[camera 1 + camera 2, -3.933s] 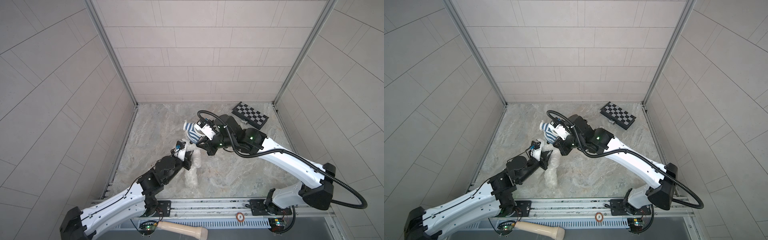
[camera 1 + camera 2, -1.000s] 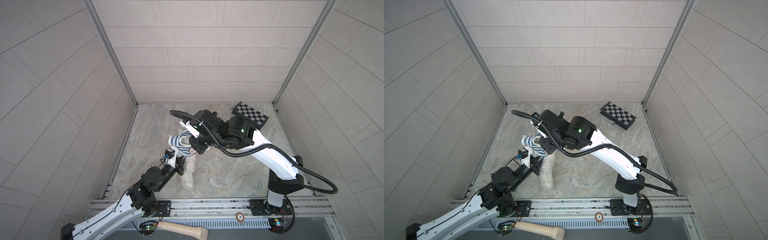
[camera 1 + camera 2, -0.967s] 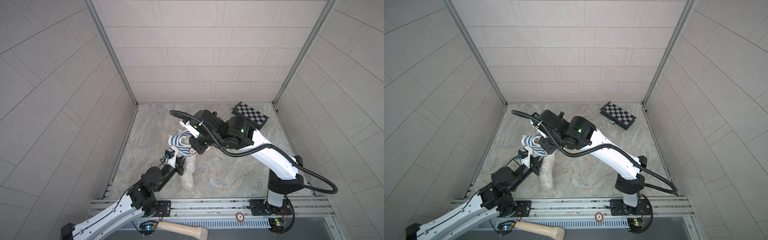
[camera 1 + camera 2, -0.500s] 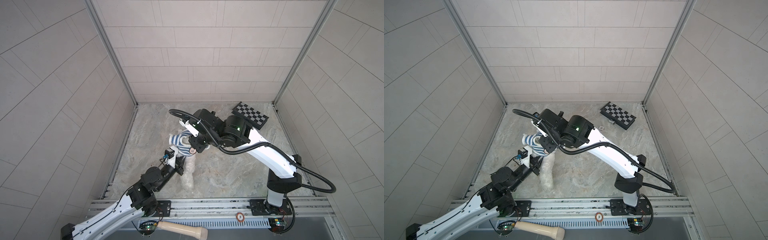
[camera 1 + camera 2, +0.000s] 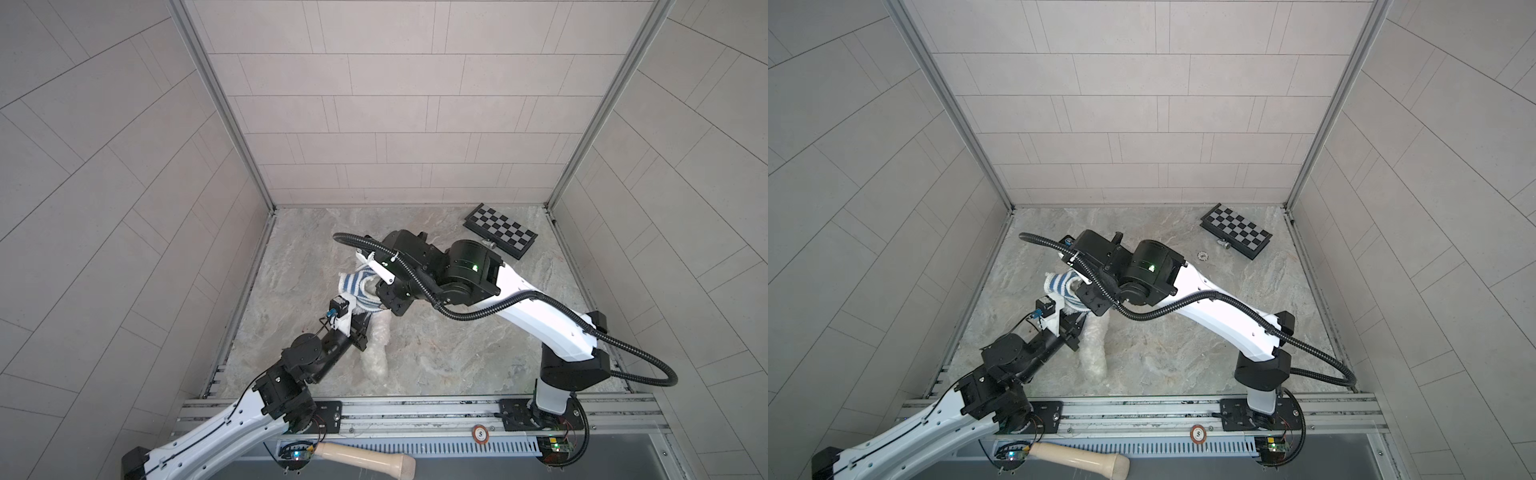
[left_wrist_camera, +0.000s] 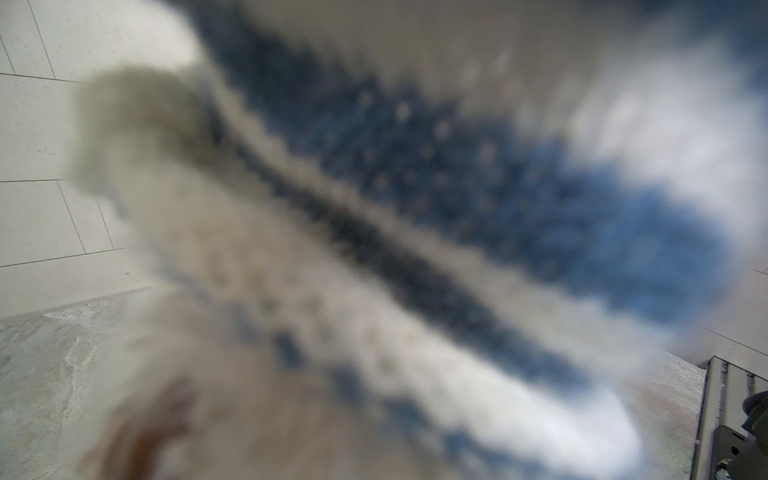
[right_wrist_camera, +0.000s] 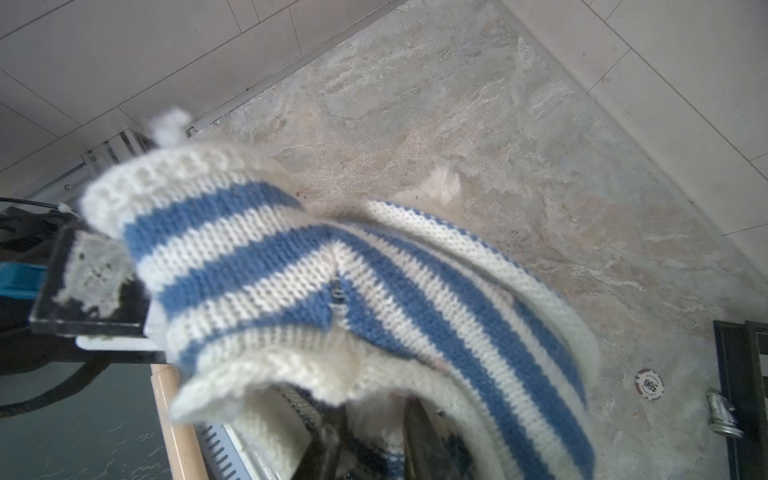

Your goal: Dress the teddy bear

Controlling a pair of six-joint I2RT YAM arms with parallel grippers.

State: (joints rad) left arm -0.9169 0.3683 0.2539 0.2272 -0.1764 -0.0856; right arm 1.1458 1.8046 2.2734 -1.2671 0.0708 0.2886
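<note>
Teddy bear (image 5: 376,353): left of centre on the worktop (image 5: 457,345), between the two arms; lies with pale legs toward the front rail (image 5: 415,409), upper end raised into the striped shirt (image 5: 360,286)
Change in shirt: carried from farther back and right, a few seconds ago, to nearer the left arm and lower, now over the bear's upper end; barely shifted within the last second
Meaning for task: judged mid-dressing; on over head or shoulders only, not drawn down the trunk; sleeves not confirmed filled
Left tool (image 5: 360,332): set against the bear's flank just below the shirt hem; unmoved over the last second; cannot tell whether pinching fur or merely closed beside it
Right tool (image 5: 392,305): buried at the shirt's hem; dark fingers (image 7: 328,453) seen somewhat apart with white fluff between; cannot tell whether gripping knit, fur or nothing
Hidden: head, face and arms of the bear, under knit and the right wrist in both top views
Blurred: left wrist view, filled by out-of-focus blue and white knit close to the lens; no tool visible there
Cut off: rear part of the fingers at the bottom edge of the right wrist view
Surroundings: checkerboard (image 5: 500,236) at the back right, poker chip (image 5: 1203,256) near it, both well apart from the bear; wooden handle (image 5: 365,457) below the front rail
</note>
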